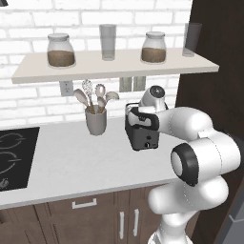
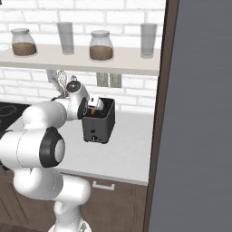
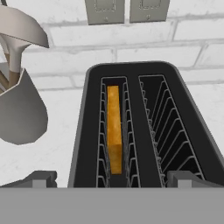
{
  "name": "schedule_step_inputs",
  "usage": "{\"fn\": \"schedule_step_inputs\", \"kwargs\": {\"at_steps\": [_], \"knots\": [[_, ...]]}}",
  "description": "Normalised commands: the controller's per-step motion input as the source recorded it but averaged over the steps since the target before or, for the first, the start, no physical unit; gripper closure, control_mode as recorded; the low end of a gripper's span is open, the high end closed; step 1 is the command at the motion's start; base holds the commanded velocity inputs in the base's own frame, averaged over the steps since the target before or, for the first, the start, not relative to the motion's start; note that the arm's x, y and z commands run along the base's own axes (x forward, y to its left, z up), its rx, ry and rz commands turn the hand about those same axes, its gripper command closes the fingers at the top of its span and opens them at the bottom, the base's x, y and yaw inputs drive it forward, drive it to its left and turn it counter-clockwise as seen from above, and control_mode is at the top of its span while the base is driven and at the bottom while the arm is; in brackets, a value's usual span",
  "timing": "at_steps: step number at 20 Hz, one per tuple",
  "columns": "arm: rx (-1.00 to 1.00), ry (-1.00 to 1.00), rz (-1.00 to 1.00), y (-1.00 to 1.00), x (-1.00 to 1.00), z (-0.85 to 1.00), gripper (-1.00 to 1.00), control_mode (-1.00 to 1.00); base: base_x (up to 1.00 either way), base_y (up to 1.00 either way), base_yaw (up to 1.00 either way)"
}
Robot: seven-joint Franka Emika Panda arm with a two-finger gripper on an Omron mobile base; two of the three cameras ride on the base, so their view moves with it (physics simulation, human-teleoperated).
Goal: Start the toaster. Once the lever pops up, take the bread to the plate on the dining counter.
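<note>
Golden-brown bread (image 3: 114, 129) is seen standing on edge, sunk in the left slot of the dark toaster (image 3: 135, 127), which sits on the white worktop (image 1: 71, 162) beside a grey utensil cup (image 1: 96, 121). Directly above the slots, the gripper (image 3: 111, 178) is held wide open and empty, apparently lined up for the slice.

No lettering, brand, number or sign can be read anywhere in this kitchen scene. The toaster (image 1: 143, 131) carries a small knob low on its front but no legible marking. The jars (image 1: 61, 50) on the shelf above the toaster are unlabelled, and the wall plates (image 3: 124, 9) behind the toaster are blank.
</note>
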Motion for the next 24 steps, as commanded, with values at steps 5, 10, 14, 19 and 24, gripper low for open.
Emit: {"fn": "schedule_step_inputs", "kwargs": {"at_steps": [5,10,14,19,24], "knots": [[0.0,0.0,0.0,0.0,0.0,0.0,-1.0,-1.0,0.0,0.0,0.0],[0.0,0.0,0.0,0.0,0.0,0.0,-1.0,-1.0,0.0,0.0,0.0],[0.0,0.0,0.0,0.0,0.0,0.0,-1.0,-1.0,0.0,0.0,0.0],[0.0,0.0,0.0,0.0,0.0,0.0,-1.0,-1.0,0.0,0.0,0.0],[0.0,0.0,0.0,0.0,0.0,0.0,-1.0,-1.0,0.0,0.0,0.0]]}}
